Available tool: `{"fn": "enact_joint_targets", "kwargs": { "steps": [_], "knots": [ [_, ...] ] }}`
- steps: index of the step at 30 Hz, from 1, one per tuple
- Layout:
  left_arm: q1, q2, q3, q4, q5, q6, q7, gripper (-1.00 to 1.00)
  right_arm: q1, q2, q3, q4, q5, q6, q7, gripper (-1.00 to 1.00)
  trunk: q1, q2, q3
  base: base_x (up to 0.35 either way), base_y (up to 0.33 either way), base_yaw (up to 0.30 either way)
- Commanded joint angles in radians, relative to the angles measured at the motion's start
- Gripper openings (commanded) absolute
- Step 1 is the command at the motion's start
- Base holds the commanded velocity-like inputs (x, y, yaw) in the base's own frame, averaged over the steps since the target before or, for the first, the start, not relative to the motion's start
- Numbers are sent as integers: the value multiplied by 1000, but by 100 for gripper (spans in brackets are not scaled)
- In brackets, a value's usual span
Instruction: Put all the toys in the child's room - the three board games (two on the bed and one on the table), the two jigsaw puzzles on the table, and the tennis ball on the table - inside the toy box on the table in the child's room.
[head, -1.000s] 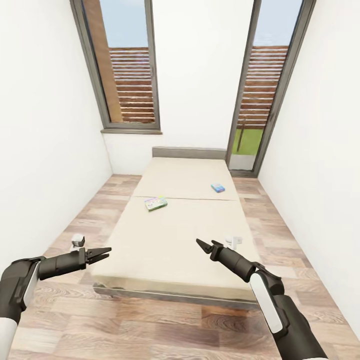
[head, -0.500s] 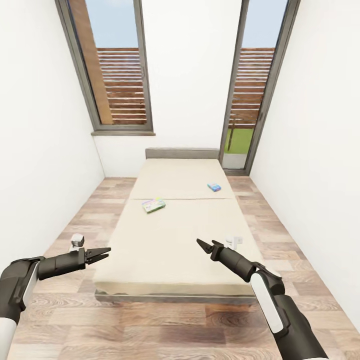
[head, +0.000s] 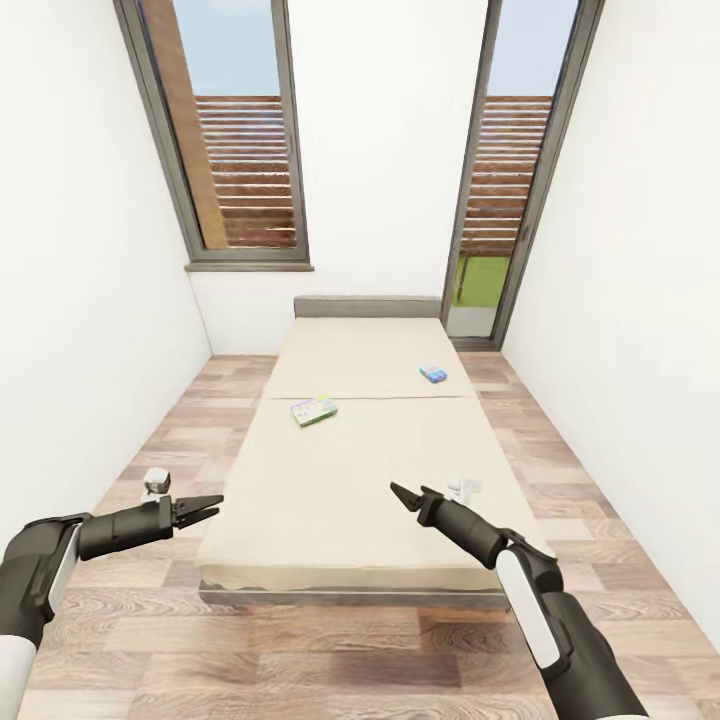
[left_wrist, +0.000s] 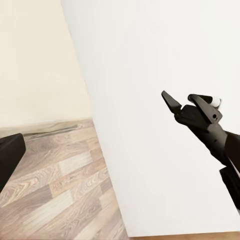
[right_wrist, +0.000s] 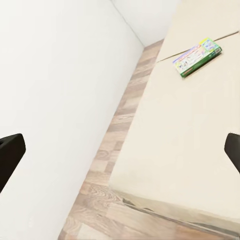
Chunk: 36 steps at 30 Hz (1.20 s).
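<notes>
Jaws parted and empty on both arms: left gripper (head: 205, 508) held low over the wood floor (head: 330, 660) beside the bed (head: 360, 480), right gripper (head: 405, 496) held above the bed's near end. Two board games lying flat on the bare mattress, well apart: green board game (head: 313, 410) near the middle seam, blue board game (head: 433, 374) farther back toward the right edge. Green box also visible in the right wrist view (right_wrist: 197, 56).

White walls (head: 90, 250), wood floor (head: 330, 660), beige bed (head: 360, 470), two tall windows (head: 235, 150)
</notes>
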Motion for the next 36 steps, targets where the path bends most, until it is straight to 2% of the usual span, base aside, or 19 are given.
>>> {"fn": "enact_joint_targets", "kwargs": {
  "steps": [1,14,36],
  "knots": [
    [-1,0,0,0,-1,10,-4,100,-1,2,-1,3,-8,8,-1,100,1,-2,-2,0,0,0],
    [-1,0,-3,0,-2,10,-2,100,-1,6,-3,30,-8,8,-7,100,1,-2,-1,0,0,0],
    [-1,0,-9,0,-2,10,0,100,-1,5,0,31,-8,-39,-8,100,1,-2,34,0,0,0]
  ]
}}
